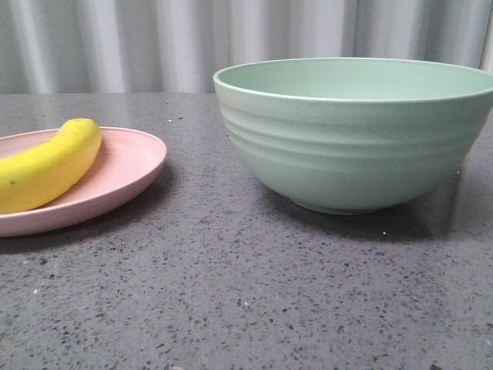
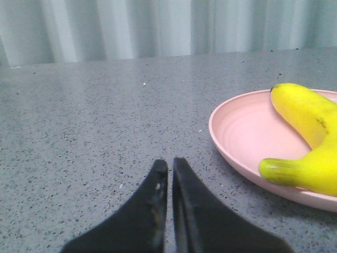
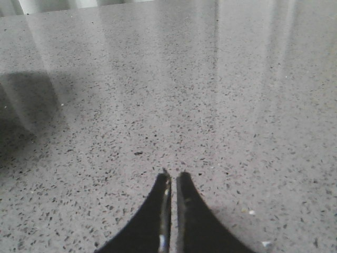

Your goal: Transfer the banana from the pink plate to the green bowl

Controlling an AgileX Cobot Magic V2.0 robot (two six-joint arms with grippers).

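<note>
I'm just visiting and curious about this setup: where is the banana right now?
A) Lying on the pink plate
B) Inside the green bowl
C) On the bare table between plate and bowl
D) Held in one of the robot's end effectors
A. The banana lies on the pink plate, apart from the green bowl; the left end effector is closed and empty beside the plate.

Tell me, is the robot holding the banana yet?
No, nothing is held. The left pincer and right pincer are both shut on nothing above the table. The banana lies on the pink plate.
</note>
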